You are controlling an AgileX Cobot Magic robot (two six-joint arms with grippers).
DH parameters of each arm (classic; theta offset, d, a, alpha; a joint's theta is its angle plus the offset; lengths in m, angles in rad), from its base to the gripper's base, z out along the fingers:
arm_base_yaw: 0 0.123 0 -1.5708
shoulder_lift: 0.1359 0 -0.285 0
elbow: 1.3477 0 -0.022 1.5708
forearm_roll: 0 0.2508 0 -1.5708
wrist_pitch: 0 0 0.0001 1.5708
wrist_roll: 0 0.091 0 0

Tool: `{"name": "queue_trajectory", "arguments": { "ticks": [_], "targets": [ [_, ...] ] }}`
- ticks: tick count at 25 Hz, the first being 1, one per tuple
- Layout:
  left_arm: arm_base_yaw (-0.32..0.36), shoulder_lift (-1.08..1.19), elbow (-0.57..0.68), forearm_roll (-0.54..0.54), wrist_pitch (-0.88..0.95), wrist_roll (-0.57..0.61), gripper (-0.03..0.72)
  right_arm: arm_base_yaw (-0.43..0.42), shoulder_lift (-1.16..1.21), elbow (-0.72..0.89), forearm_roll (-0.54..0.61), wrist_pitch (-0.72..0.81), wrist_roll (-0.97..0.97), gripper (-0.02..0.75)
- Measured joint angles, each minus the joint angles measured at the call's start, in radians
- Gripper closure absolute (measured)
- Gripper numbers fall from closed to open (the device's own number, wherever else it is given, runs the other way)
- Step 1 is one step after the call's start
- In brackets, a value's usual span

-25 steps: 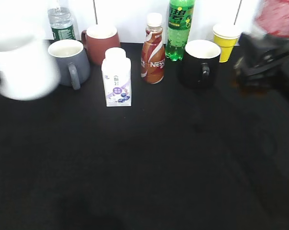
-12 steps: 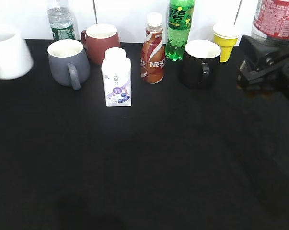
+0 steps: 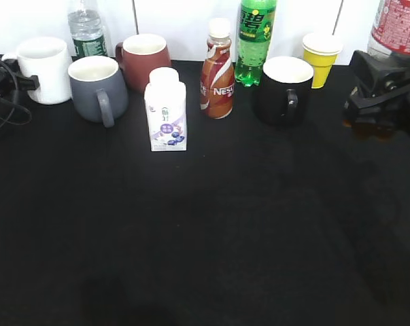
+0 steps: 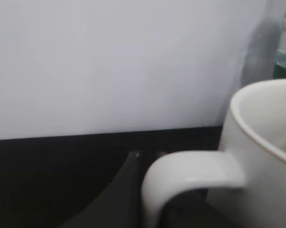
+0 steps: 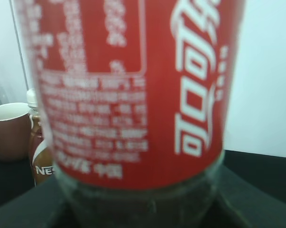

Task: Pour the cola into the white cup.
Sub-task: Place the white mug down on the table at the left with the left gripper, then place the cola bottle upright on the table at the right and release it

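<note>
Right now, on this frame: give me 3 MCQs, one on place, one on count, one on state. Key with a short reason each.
1. Where does the white cup stand?
A. far left, beside the grey mug
B. in front of the milk carton
C. right of the black mug

2. How many handled mugs are on the table?
A. two
B. four
C. six

3. How is the cola held?
A. lying on its side
B. tipped over the white cup
C. upright at the right gripper

Key:
1 A: the exterior view shows it at the left end of the row, next to the grey mug.
2 B: white, grey, brown-red and black.
3 C: the red label stands vertical above the gripper at far right, well apart from the cup.
</note>
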Motion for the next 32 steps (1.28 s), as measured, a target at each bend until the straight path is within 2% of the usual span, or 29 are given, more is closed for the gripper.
{"name": "queue_trajectory", "arguments": {
  "ticks": [2,4,7,9,11,13,15,17,18,22,25,29,30,32],
  "targets": [
    [0.000,-0.003,0.009,0.013,-0.004,-0.012,0.457,0.000,0.000,0.000,0.000,0.000,-0.002,0.353],
    [0.000,-0.027,0.057,0.013,-0.004,-0.028,0.383,0.000,0.000,0.000,0.005,0.000,-0.004,0.353],
    [0.000,-0.132,0.228,-0.003,0.007,-0.028,0.367,0.000,0.000,0.000,0.054,0.000,-0.005,0.353],
    [0.000,-0.248,0.378,-0.001,0.008,-0.028,0.366,-0.001,0.000,-0.010,0.168,0.000,-0.017,0.353],
    [-0.007,-0.393,0.496,0.042,0.007,-0.029,0.366,-0.062,0.000,-0.059,0.224,0.031,-0.061,0.353],
    [-0.012,-0.547,0.573,0.080,0.023,-0.034,0.366,-0.176,0.023,-0.125,0.170,0.104,-0.059,0.353],
    [-0.029,-0.678,0.590,0.136,0.145,-0.052,0.366,-0.292,0.114,-0.187,-0.022,0.108,0.052,0.353],
    [-0.074,-0.784,0.591,0.160,0.246,-0.085,0.366,-0.359,0.266,-0.254,-0.190,0.024,0.138,0.353],
    [-0.101,-0.823,0.591,0.164,0.279,-0.111,0.366,-0.376,0.352,-0.293,-0.208,-0.025,0.151,0.353],
    [-0.213,-0.927,0.591,0.174,0.406,-0.150,0.366,-0.385,0.641,-0.477,-0.278,-0.113,0.175,0.353],
    [-0.218,-0.946,0.591,0.172,0.413,-0.152,0.367,-0.385,0.770,-0.596,-0.325,-0.124,0.200,0.353],
    [-0.218,-0.946,0.591,0.171,0.415,-0.155,0.368,-0.385,0.851,-0.649,-0.341,-0.161,0.200,0.353],
    [-0.218,-0.946,0.591,0.171,0.415,-0.155,0.368,-0.385,0.850,-0.649,-0.342,-0.161,0.200,0.335],
    [-0.218,-0.946,0.591,0.171,0.416,-0.155,0.368,-0.385,0.850,-0.649,-0.342,-0.161,0.200,0.216]
  ]
}}
